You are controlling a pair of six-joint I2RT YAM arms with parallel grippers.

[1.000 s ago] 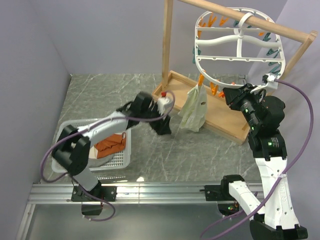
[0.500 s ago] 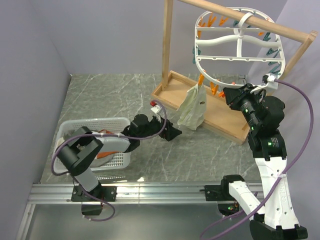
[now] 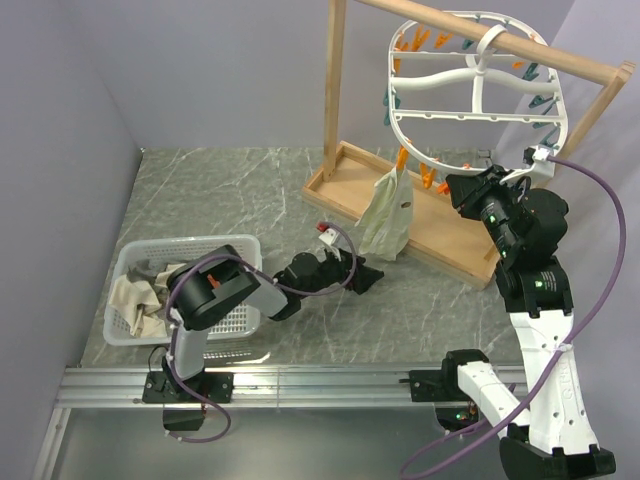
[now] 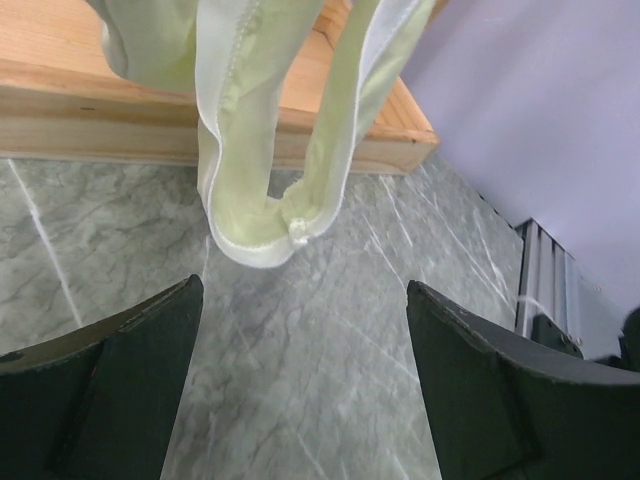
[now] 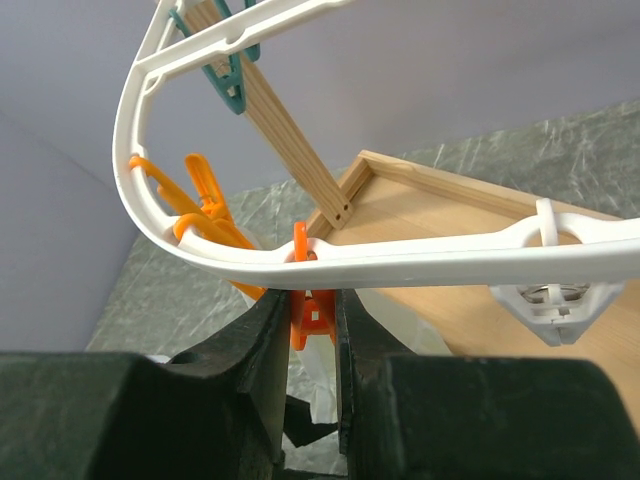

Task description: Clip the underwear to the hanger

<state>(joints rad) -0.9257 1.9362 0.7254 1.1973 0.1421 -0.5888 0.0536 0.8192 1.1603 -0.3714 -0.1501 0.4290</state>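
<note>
The pale cream-yellow underwear [image 3: 388, 215] hangs from an orange clothespin on the lower rim of the white oval hanger [image 3: 392, 118]. In the left wrist view its lower end [image 4: 250, 150] dangles just above the marble table. My left gripper [image 3: 365, 277] hovers low over the table just below and left of the underwear, open and empty [image 4: 303, 300]. My right gripper [image 3: 462, 190] is up at the hanger's lower rim [image 5: 420, 262], shut [image 5: 312, 300] on another orange clothespin [image 5: 305, 322], with pale fabric showing behind it.
The hanger hangs from a wooden frame stand [image 3: 335, 90] whose tray base [image 3: 445, 240] lies behind the underwear. A white basket [image 3: 130, 262] with pale cloths stands at the left by the left arm. Purple walls close in both sides.
My left arm has dipped slightly over the table and its gripper has slid right, under the hanging underwear. The right gripper has stayed on the clothespin.
</note>
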